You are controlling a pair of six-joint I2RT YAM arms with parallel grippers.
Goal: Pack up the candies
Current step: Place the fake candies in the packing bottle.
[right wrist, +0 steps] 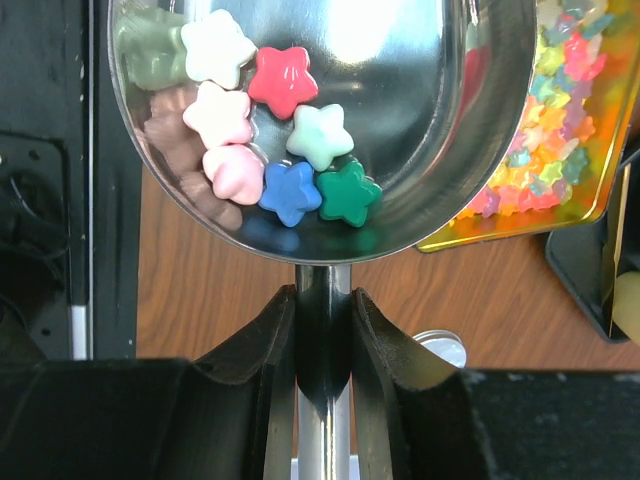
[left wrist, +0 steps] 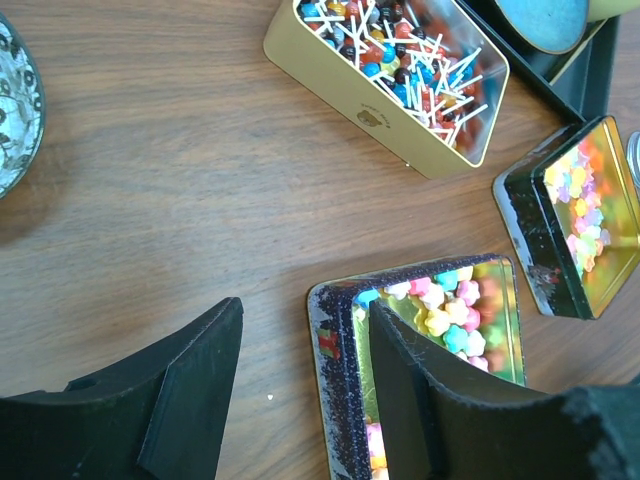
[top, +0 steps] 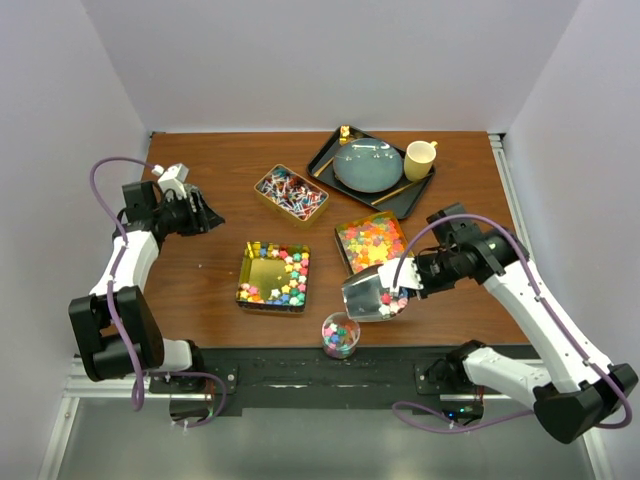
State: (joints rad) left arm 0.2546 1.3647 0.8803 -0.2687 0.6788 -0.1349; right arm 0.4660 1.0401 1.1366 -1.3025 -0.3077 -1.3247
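A brown wooden table (top: pixel 200 200) holds three gold rectangular tins. One tin (top: pixel 262 196) lies far of centre, a second tin (top: pixel 265 272) sits nearer and slightly left, and a third tin (left wrist: pixel 522 235) stands to the right, its dark side wall showing. At the far right, a black tray (top: pixel 418 188) carries a blue-grey plate (top: pixel 368 165) with a pale yellow mug (top: pixel 420 158) just to its right and a thin golden stick (top: pixel 398 191) along the tray's near edge. A small clear glass jar (top: pixel 325 330) stands at the table's near edge. A shiny steel scoop (top: pixel 362 295) hangs just far and right of the jar.
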